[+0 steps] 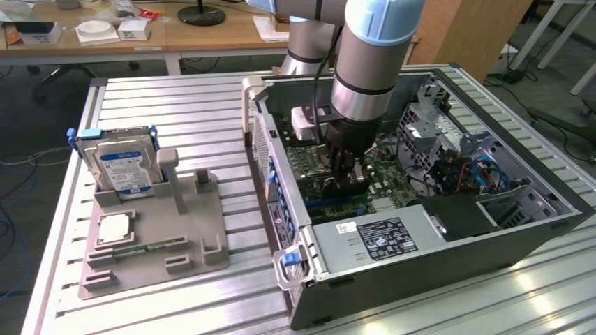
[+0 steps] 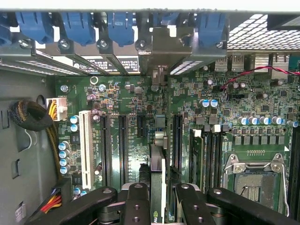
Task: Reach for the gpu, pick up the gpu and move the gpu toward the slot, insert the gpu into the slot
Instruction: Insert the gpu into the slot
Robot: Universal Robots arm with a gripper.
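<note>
while inside open computer case (image 1: 521, 230), gripper (image 2: 157, 199) fingers (image 2: 137, 204) clenched on gpu (image 2: 158, 164), card standing edge-on over motherboard (image 2: 131, 103), between expansion slots (image 2: 123, 140).

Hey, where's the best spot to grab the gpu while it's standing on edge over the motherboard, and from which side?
Grip the gpu by its upper long edge, with the fingers pinching its two flat faces, coming straight down toward the motherboard. The card stands thin and on edge, so its faces are the parallel surfaces. The gripper sits this way now.
</note>
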